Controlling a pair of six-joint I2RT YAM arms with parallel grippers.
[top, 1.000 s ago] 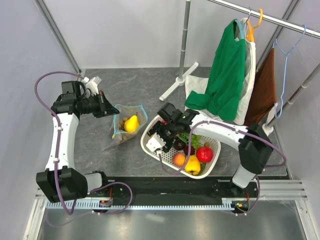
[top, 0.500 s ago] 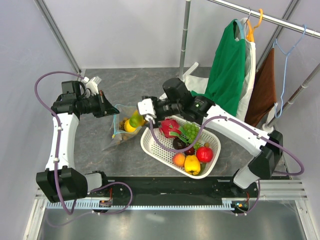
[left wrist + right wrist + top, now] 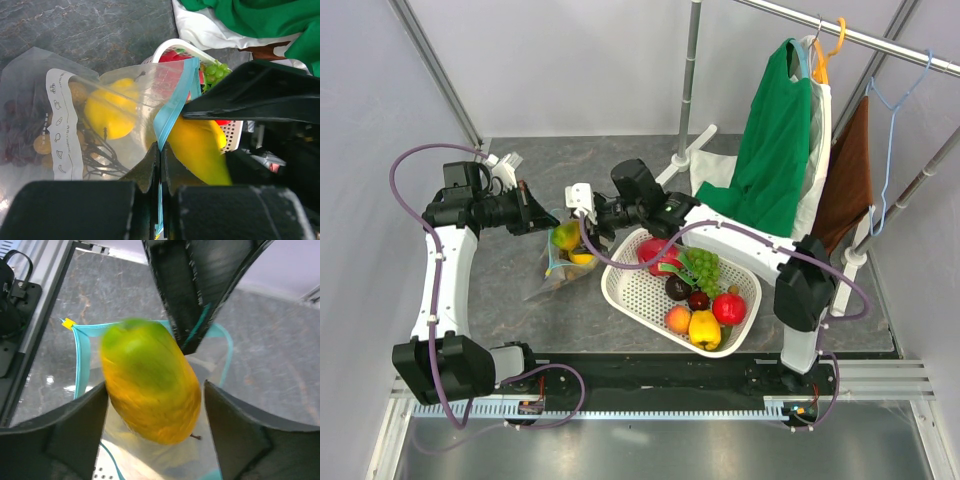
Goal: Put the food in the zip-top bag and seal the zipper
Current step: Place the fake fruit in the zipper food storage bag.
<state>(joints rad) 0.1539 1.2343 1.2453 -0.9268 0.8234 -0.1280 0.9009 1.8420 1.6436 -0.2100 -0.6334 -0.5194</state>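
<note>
mango: blurred, between the wide-spread fingers of the right gripper, above the bag mouth; grip unclear.
bag: lies beside the basket; the left wrist and top views show a pear inside.
zipper strip: pinched by the closed left gripper.

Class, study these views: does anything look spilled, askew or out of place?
Nothing has spilled: fruit sits only in the basket and the zip-top bag. One oddity: the mango, between the spread fingers of the right gripper over the bag's mouth, is blurred and the fingers are too, so its grip is unclear.
</note>
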